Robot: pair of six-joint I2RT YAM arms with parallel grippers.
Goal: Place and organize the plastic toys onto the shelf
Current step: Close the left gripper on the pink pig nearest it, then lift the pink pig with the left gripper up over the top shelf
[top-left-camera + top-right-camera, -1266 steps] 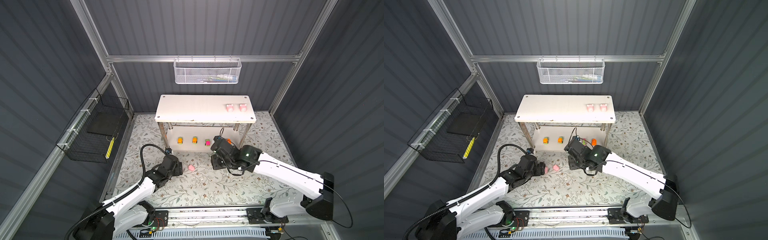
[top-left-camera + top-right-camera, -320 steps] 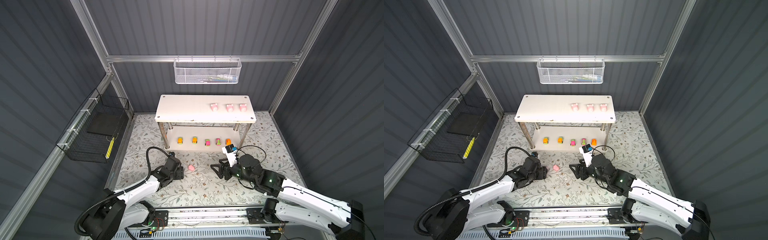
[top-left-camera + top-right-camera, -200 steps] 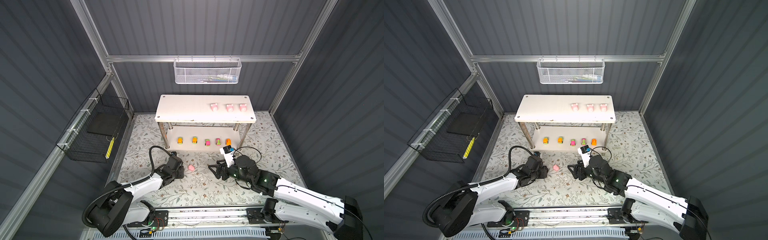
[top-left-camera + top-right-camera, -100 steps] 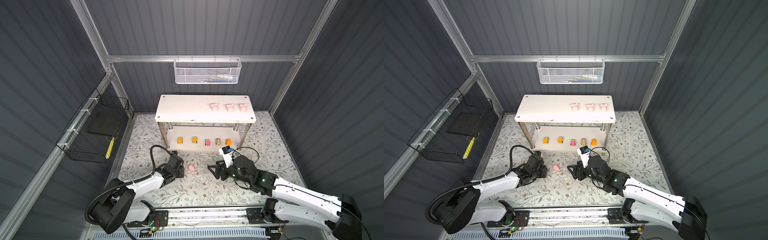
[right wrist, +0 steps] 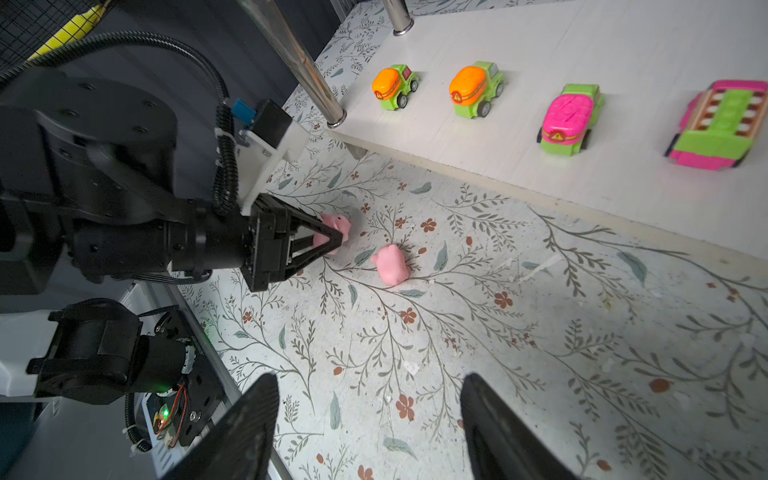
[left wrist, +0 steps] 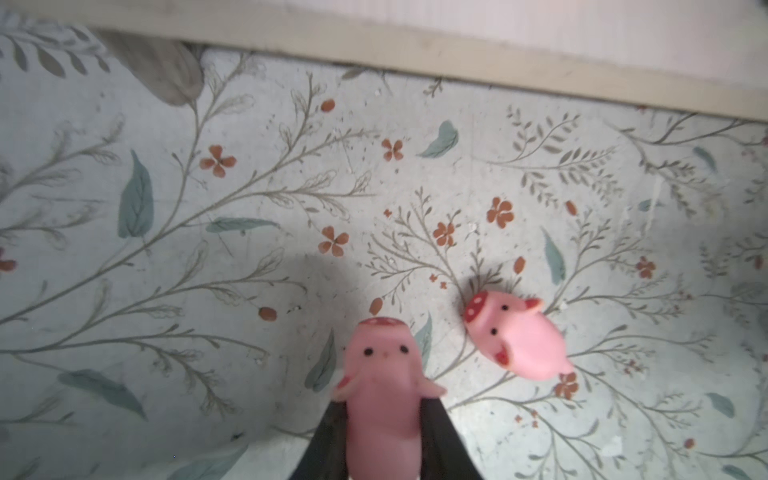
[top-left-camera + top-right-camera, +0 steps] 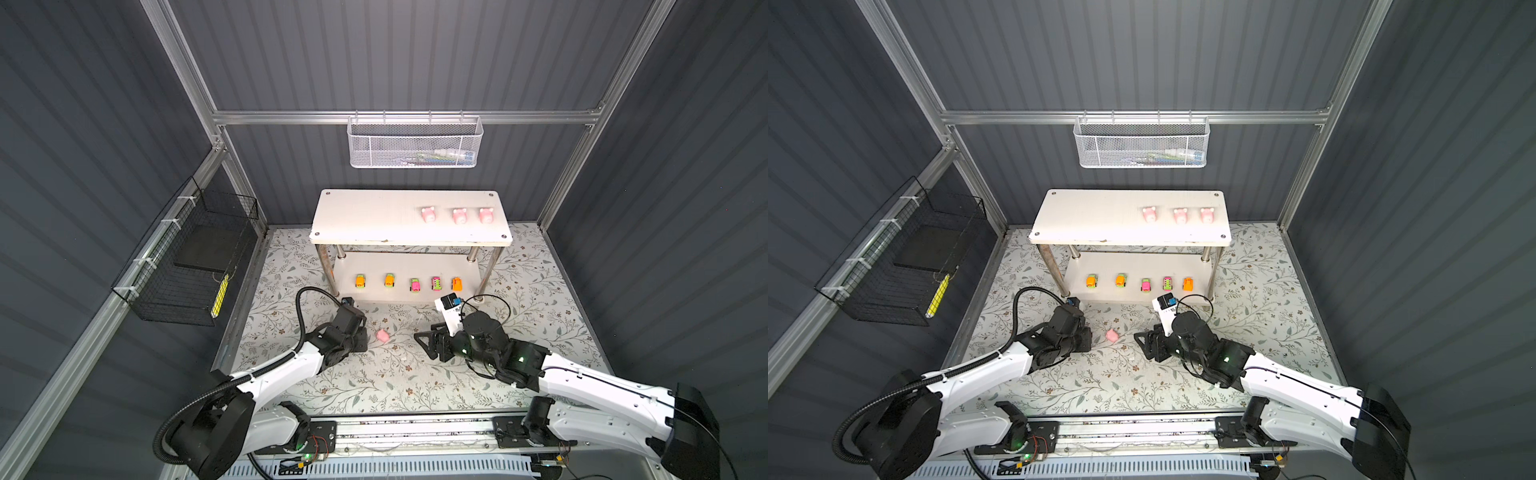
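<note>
Over on the left, the left gripper (image 5: 328, 241) sits low over the floral mat (image 7: 374, 386), jaws pinched on a pink pig (image 6: 382, 399). But look, it holds only the back end, and the head pokes out well past the tips. It's a soft-looking toy in a narrow hold, so a fast swing upward could squeeze it out or let it twist.

Just beside it, not touching, the second pig (image 5: 390, 264) lies tipped over on the mat. A careless lift could clip it and send it rolling against the shelf (image 7: 374, 216).

The right gripper (image 5: 370, 415) hovers near, fingers (image 5: 245, 424) spread and empty, pointed at that loose pig. If both arms move in here together, they could bump.

On the shelf, five cars (image 7: 414, 285) line the lower board and three pigs (image 7: 459, 216) sit toward the right end of the top board. Come in too low with the next pig and the board edge or a neighbour gets knocked.
</note>
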